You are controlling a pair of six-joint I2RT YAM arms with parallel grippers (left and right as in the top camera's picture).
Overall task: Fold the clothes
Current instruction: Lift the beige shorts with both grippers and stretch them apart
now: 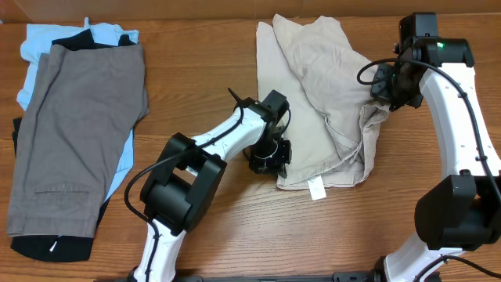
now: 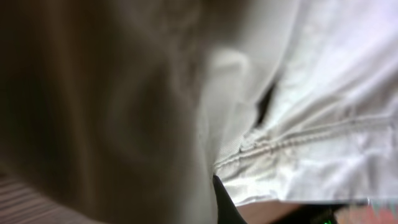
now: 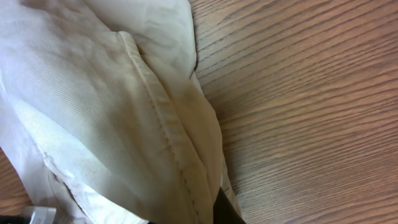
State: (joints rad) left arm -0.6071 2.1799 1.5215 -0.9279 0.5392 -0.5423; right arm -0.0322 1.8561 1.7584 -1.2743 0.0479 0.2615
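The light beige shorts [image 1: 321, 86] lie crumpled on the table right of centre, with the small white tag [image 1: 315, 189] at their near edge. My left gripper [image 1: 270, 159] is at their lower left edge. In the left wrist view, blurred beige cloth [image 2: 323, 93] fills the frame over a dark finger [image 2: 225, 202], so it looks shut on the cloth. My right gripper [image 1: 385, 84] is at the right edge of the shorts, where a fold bunches up. In the right wrist view, a seamed fold [image 3: 93, 106] drapes over the finger [image 3: 227, 210].
A pile lies at the left of the wooden table [image 1: 203, 70]. It has darker grey-brown shorts [image 1: 78, 133] on top of a light blue garment [image 1: 39, 43] and a black garment [image 1: 47, 247]. Bare wood [image 3: 311, 93] shows right of the beige shorts.
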